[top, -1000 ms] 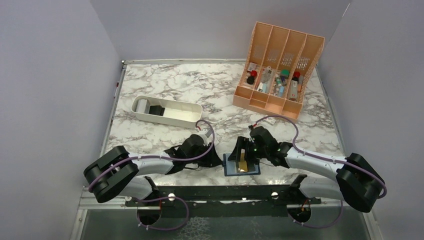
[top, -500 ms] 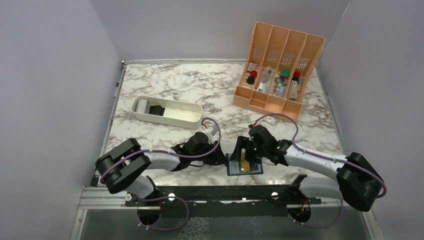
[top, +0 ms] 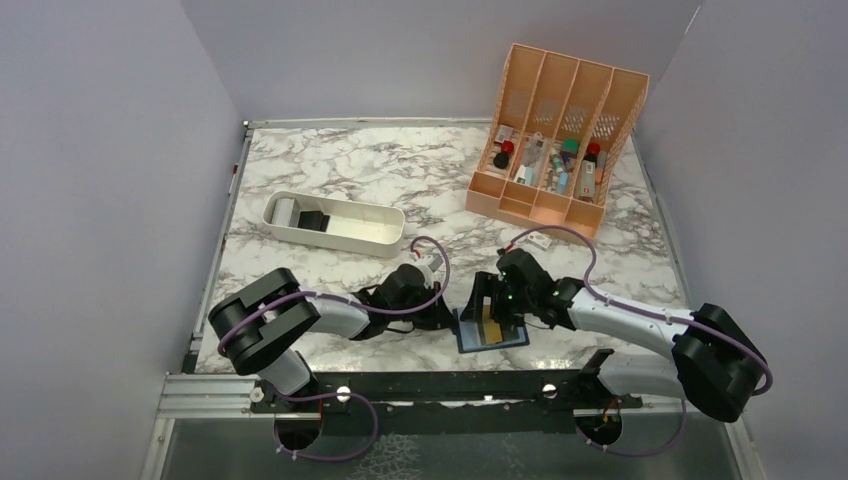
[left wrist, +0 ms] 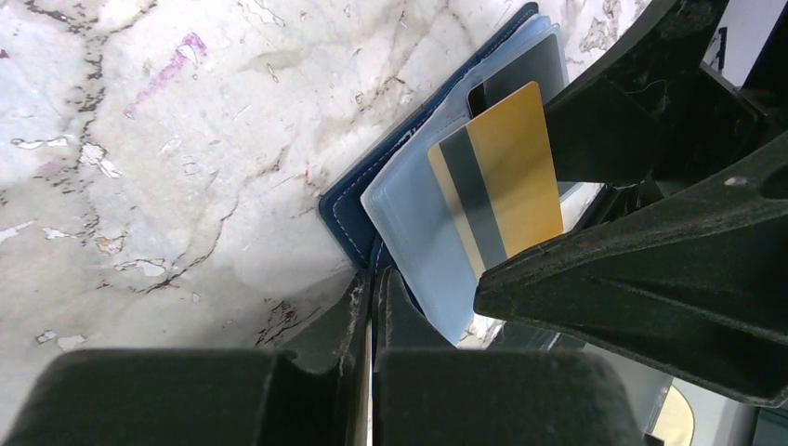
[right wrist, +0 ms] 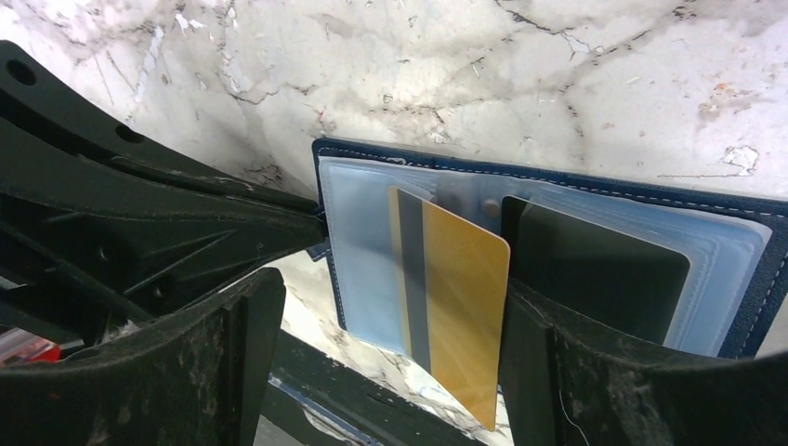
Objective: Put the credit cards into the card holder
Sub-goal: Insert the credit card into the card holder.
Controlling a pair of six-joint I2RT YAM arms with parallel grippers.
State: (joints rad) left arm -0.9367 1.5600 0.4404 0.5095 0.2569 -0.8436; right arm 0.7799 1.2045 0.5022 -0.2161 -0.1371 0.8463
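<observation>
The card holder (top: 515,338) lies open at the middle of the worktop's (top: 400,170) near edge, with the left end effector (left wrist: 372,288) closed on its side edge. The right end effector (right wrist: 395,288) is open, its fingers flanking 1 gold credit card (right wrist: 455,307) that rests on the clear pockets. 1 dark card (right wrist: 595,269) sits in a pocket just beside it.

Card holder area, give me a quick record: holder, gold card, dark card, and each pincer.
holder: lying open
gold card: on the open holder, one side tilted up
dark card: inside holder, under clear plastic
left pincer: shut on holder's edge
right pincer: open, straddling gold card
</observation>
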